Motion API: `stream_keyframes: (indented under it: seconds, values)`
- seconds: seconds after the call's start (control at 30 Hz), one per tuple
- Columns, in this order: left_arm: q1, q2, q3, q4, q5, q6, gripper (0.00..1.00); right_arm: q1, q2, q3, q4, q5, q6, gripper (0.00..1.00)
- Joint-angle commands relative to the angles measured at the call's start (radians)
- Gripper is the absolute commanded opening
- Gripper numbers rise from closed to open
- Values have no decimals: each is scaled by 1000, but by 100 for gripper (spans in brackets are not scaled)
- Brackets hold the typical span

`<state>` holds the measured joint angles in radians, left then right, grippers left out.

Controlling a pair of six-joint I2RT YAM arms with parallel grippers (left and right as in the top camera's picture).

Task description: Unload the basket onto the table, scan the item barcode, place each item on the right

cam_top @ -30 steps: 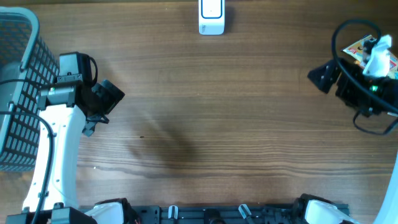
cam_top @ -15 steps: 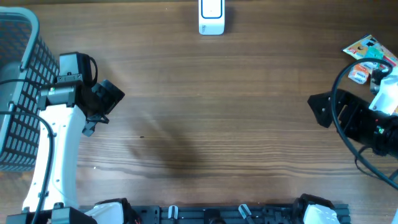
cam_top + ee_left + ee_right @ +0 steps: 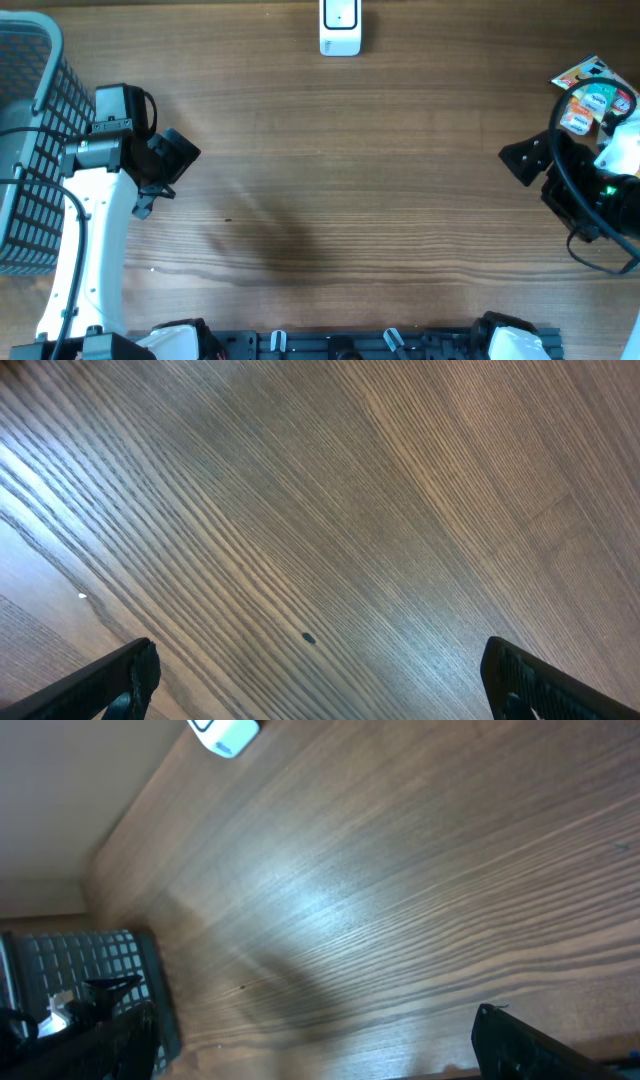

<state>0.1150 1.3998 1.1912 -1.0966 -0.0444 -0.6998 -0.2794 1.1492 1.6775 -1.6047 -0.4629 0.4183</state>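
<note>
The item, a flat colourful packet (image 3: pixel 590 92), lies at the table's far right edge, partly under my right arm's cable. My right gripper (image 3: pixel 525 158) is open and empty just left of and nearer than the packet, pointing left. Its wrist view shows both fingertips (image 3: pixel 535 1045) wide apart over bare wood, with the gripper (image 3: pixel 320 1055) holding nothing. A white scanner (image 3: pixel 340 28) stands at the back centre and shows again as the scanner (image 3: pixel 222 734). My left gripper (image 3: pixel 176 158) is open and empty at the left, its fingertips (image 3: pixel 130 675) spread over bare wood around the gripper (image 3: pixel 320 695).
A grey mesh basket (image 3: pixel 25 150) stands at the left edge behind my left arm, and the basket (image 3: pixel 85 965) also appears in the right wrist view. The wooden table (image 3: pixel 340 190) spreads between the two arms.
My right arm has drawn back from over the packet toward the table's front, then eased slightly back, so the packet now lies uncovered. The left arm has not moved.
</note>
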Motion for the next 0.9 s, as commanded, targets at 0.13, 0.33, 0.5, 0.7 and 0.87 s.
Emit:
stream_keyframes:
  seconds: [0.13, 0.33, 0.5, 0.7, 0.87]
  values:
    - [1, 5, 13, 0, -13, 12, 100, 2, -11, -39, -3, 22, -60, 100]
    - [1, 5, 13, 0, -13, 12, 100, 2, -85, -134, 85, 18, -105, 100]
    - [1, 5, 13, 0, -13, 12, 100, 19, -283, -292, 260, 2, -113, 100]
    - [1, 5, 13, 0, -13, 12, 100, 156, -532, -520, 578, -9, -174, 100]
    - [1, 5, 13, 0, -13, 12, 100, 237, -744, -759, 806, -9, -186, 100]
